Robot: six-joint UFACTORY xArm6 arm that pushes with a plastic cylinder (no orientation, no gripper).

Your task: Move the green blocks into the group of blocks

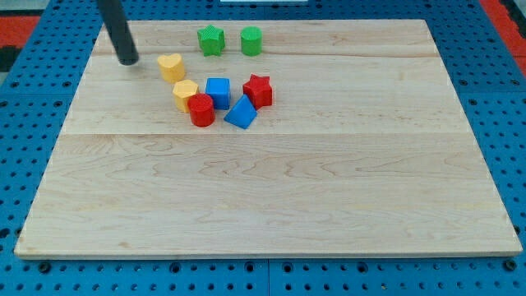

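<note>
1. My tip (128, 61) is the blunt lower end of a straight, dark, matte rod that slants in from the view's top. It has no jaws to open or close, holds nothing, and touches no block; it rests on the board's upper left part.
2. Just to the view's right of my tip, with a small gap between, lies the yellow heart-shaped block (171, 67).
3. Farther to the right and slightly toward the view's top sits the green star-shaped block (210, 39). Beyond it is the green cylinder-like block (251, 40). The two greens stand side by side, apart from each other.
4. Below and to the right of my tip is the cluster: a yellow hexagonal block (185, 94), a red round block (201, 109) touching it, a blue cube (218, 91), a blue wedge-like block (241, 113) and a red star-shaped block (258, 90).
5. Both greens lie above that cluster, separate from it.
6. All blocks look like smooth, solid-coloured plastic.
7. The wooden board (271, 197) is pale, with fine grain and faint plank seams.
8. Around it shows a blue perforated surface (33, 90).
</note>
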